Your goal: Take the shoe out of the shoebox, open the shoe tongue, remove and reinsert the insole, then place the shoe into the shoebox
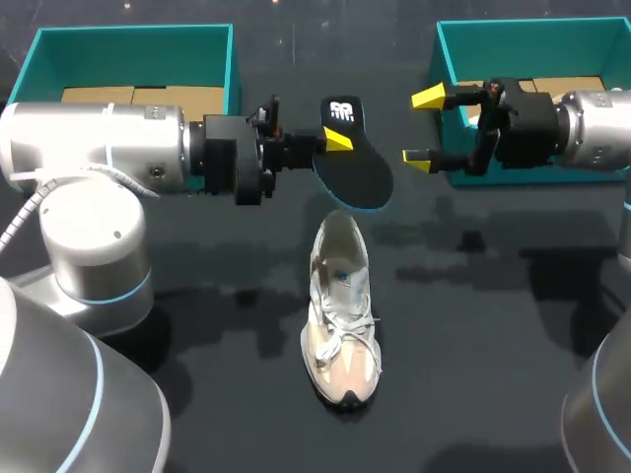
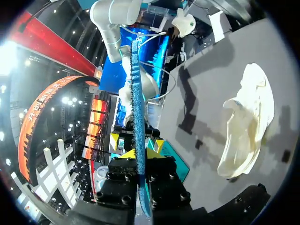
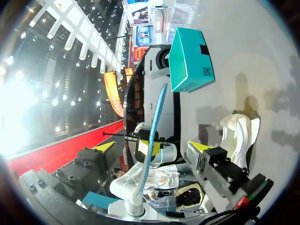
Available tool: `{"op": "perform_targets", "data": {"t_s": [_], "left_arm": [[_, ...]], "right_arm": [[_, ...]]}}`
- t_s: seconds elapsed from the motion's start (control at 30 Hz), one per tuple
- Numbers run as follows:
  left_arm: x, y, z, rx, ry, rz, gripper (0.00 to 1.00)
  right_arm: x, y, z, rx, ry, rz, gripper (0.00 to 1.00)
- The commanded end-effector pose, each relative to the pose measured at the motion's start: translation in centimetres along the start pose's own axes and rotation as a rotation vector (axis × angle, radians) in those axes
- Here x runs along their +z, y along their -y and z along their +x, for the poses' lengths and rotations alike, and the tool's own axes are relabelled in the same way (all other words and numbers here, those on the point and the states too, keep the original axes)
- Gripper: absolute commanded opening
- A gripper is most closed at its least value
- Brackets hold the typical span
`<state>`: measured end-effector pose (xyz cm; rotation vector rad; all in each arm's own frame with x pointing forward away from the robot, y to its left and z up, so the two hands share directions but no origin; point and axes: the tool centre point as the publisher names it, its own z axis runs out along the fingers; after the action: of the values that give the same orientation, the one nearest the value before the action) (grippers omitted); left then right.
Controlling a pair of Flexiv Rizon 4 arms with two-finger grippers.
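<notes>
A black insole with a blue edge hangs in the air above the table, and my left gripper is shut on its heel end. In the left wrist view the insole stands edge-on between the yellow tips of that gripper. My right gripper stands open just right of the insole, not touching it. From the right wrist, the insole's edge runs between that gripper's spread fingers without contact. The pale shoe lies on the dark table below, toe toward the front edge.
One teal shoebox sits at the back left behind my left arm. Another teal shoebox sits at the back right, under my right arm. The shoe lies alone on the dark tabletop.
</notes>
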<state>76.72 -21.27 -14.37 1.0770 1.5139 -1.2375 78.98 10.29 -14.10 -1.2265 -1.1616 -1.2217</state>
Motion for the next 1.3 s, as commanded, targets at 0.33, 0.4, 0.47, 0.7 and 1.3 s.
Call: {"op": "perform_targets", "data": {"t_s": [0.33, 0.4, 0.47, 0.7, 1.3], "left_arm": [[-2.4, 0.6, -0.6, -0.362, 0.048, 0.121, 0.00], [-2.4, 0.6, -0.6, -0.362, 0.048, 0.121, 0.00], [-2.4, 0.6, -0.6, -0.362, 0.048, 0.121, 0.00], [-2.2, 2.1, -0.7, -0.681, -0.029, 0.004, 0.00], [-2.8, 5.6, -1.4, -1.429, -0.126, -0.054, 0.00]], "right_arm": [[-0.1, 0.3, 0.1, 0.001, 0.005, -0.003, 1.00], [-0.1, 0.3, 0.1, 0.001, 0.005, -0.003, 1.00], [-0.1, 0.3, 0.1, 0.001, 0.005, -0.003, 1.00], [-0.1, 0.3, 0.1, 0.001, 0.005, -0.003, 1.00], [-0.1, 0.3, 0.1, 0.001, 0.005, -0.003, 1.00]]}}
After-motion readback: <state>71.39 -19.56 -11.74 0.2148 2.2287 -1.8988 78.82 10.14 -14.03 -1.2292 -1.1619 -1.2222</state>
